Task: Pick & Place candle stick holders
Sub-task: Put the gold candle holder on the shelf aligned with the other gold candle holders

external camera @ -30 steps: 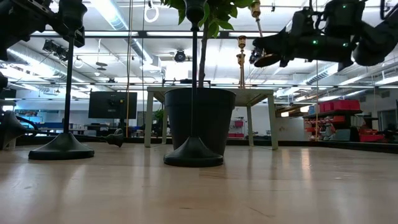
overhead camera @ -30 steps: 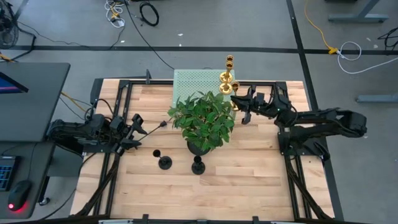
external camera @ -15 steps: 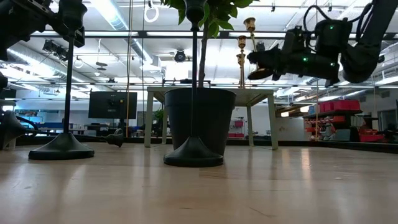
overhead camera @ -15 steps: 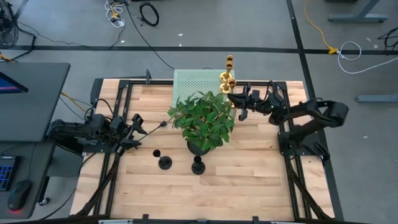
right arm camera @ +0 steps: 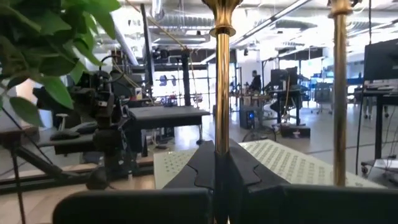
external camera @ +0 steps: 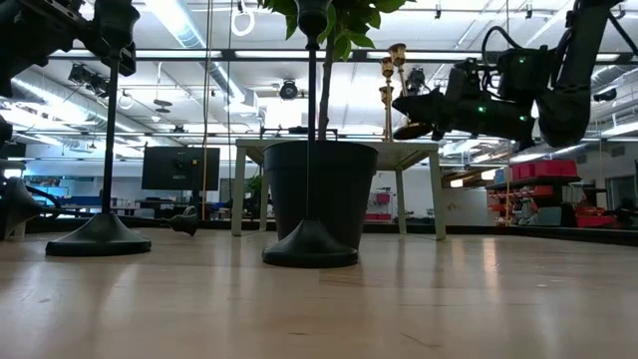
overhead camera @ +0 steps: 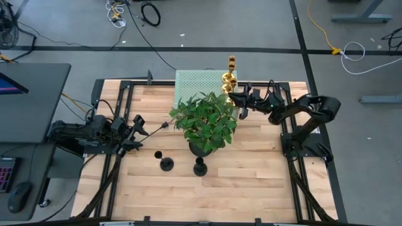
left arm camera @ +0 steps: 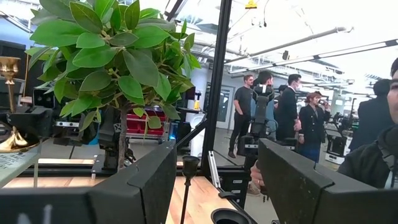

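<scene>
My right gripper point(overhead camera: 235, 99) is shut on a gold candlestick point(right arm camera: 221, 93) at the right edge of the green perforated mat point(overhead camera: 195, 81), at the table's far side. The held stick's cup shows in the low view point(external camera: 399, 55). A second gold candlestick point(overhead camera: 230, 69) stands on the mat by its round base, close beside the held one point(right arm camera: 339, 93). Two black candlesticks point(overhead camera: 164, 164) point(overhead camera: 200, 166) stand on the table on their round bases, near the plant. My left gripper point(overhead camera: 139, 130) is open and empty at the table's left. My right gripper pinches the gold candlestick's slender stem point(right arm camera: 219, 134) between its two fingers. The fingers come level from the table's right and lie across the stem. The stick stands upright in the hold. Whether its base rests on the mat, I cannot tell.
A leafy plant point(overhead camera: 204, 119) in a black pot point(external camera: 319, 189) stands at the table's middle, just left of my right gripper. Black frame rails run along the table's sides. People stand in the room beyond the table point(left arm camera: 280, 112).
My right gripper has gone toward the table's far left, toward the mat and the standing gold candlestick, carrying the held stick upright. In the low view the stick's cup has sunk lower. My left arm has kept still.
</scene>
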{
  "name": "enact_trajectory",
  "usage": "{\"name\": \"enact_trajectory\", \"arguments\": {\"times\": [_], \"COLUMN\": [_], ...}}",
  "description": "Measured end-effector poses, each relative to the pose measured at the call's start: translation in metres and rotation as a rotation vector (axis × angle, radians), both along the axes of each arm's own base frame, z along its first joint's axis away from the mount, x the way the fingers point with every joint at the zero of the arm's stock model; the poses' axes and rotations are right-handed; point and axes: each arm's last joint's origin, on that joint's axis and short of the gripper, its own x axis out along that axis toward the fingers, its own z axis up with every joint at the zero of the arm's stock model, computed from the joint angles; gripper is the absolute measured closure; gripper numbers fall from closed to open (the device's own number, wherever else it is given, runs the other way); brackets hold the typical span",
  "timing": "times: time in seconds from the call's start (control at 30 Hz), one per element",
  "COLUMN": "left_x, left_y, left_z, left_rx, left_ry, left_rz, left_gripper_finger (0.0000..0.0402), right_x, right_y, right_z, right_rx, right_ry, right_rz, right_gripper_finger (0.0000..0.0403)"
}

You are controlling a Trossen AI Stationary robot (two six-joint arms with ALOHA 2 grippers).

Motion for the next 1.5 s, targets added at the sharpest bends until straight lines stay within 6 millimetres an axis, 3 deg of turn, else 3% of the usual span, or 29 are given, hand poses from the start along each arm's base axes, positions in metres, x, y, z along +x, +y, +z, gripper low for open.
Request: {"name": "enact_trajectory", "arguments": {"times": [0.27,0.6,1.5], "left_x": [0.0,0.0,0.0], "left_y": [0.0,0.0,0.0], "left_z": [0.0,0.0,0.0], "left_rx": [0.0,0.0,-0.001], "left_ry": [0.0,0.0,0.0], "left_rz": [-0.001,0.0,-0.001], "left_gripper_finger": [0.0175,0.0175,0.0175], "right_x": [0.014,0.017,0.022], "right_y": [-0.008,-0.011,-0.014], "right_z": [0.001,-0.011,-0.009], "right_rx": [-0.012,0.02,0.029], "right_ry": [-0.001,0.038,0.044], "right_rz": [0.042,0.023,0.033], "right_gripper_finger": [0.0398,0.0398,0.0388]}}
